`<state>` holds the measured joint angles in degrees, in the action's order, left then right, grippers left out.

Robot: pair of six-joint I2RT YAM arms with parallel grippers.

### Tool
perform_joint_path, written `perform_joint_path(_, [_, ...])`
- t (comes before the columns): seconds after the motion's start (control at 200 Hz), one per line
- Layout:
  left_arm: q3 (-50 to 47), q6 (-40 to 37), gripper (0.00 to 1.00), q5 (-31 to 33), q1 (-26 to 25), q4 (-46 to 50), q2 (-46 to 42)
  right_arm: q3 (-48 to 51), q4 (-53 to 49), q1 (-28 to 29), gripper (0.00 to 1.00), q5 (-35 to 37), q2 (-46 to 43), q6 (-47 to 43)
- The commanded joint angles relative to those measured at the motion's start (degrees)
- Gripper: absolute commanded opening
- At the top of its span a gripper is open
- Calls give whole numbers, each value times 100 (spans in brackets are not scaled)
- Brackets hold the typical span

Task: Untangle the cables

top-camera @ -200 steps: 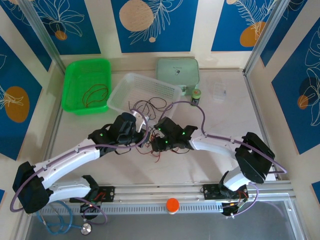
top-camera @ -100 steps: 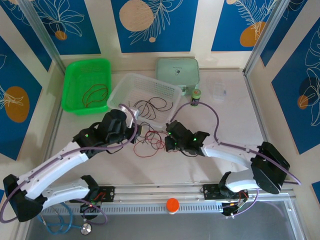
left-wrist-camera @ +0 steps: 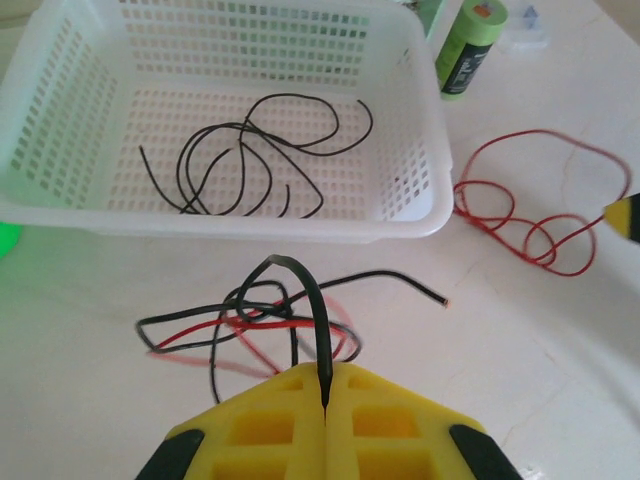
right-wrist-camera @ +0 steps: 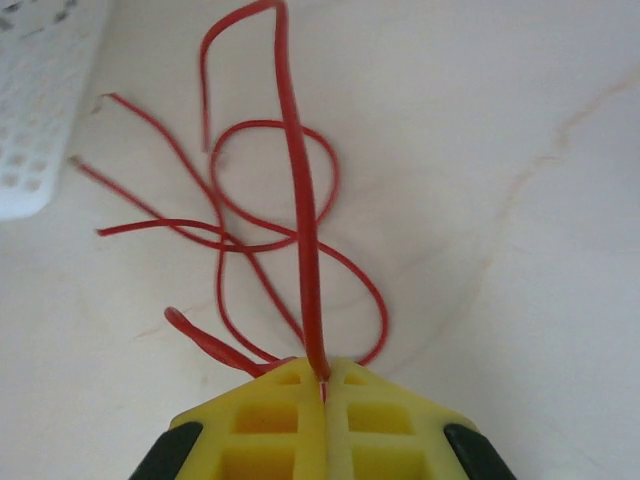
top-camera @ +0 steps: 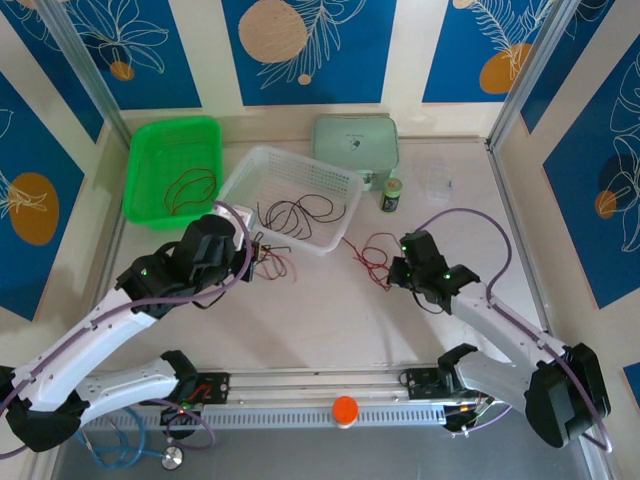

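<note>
Separation is judged the reason for the spacing in the top view: the left gripper (top-camera: 256, 260) and right gripper (top-camera: 398, 272) are held well apart over the table (top-camera: 330, 320). In the left wrist view, a black cable (left-wrist-camera: 305, 290) is pinched in closed jaws. It is looped with a red strand (left-wrist-camera: 250, 325) just before the white basket (left-wrist-camera: 250, 222). In the right wrist view, the red cable (right-wrist-camera: 300, 200) is clamped likewise, thin and loosely coiled.

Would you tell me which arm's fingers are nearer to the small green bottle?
Right. The right fingers sit on the near side of the green bottle; the left fingers lie farther off, by the white basket's near edge.
</note>
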<state>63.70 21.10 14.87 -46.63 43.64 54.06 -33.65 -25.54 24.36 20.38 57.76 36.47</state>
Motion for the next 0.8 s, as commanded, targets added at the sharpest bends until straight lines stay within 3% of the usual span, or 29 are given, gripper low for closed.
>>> perform_joint_path(0.0, [213,-69,0,217,40,249,-98,201,-356,-648,0,-510,-166,112])
perform_joint_path(0.09, [236,-55,0,138,40,240,-114,249,-320,-989,0,-781,-152,150])
perform_joint_path(0.245, [233,27,0,-149,41,97,-77,88,-224,-906,2,-1539,-9,243])
perform_joint_path(0.29, [238,58,0,-268,45,42,-43,-10,-289,-800,11,-1735,44,279])
perform_joint_path(0.375, [231,157,0,-488,40,-67,47,-277,-570,-492,40,-1752,28,286])
perform_joint_path(0.47, [232,315,0,-752,43,-204,165,-639,-994,15,59,-1382,-166,219])
perform_joint_path(0.635, [196,665,0,-1282,41,-578,328,-910,-806,1140,74,-1226,-597,-420])
perform_joint_path(0.795, [281,909,0,-1443,40,-785,359,-593,440,2303,77,-1249,-525,-1518])
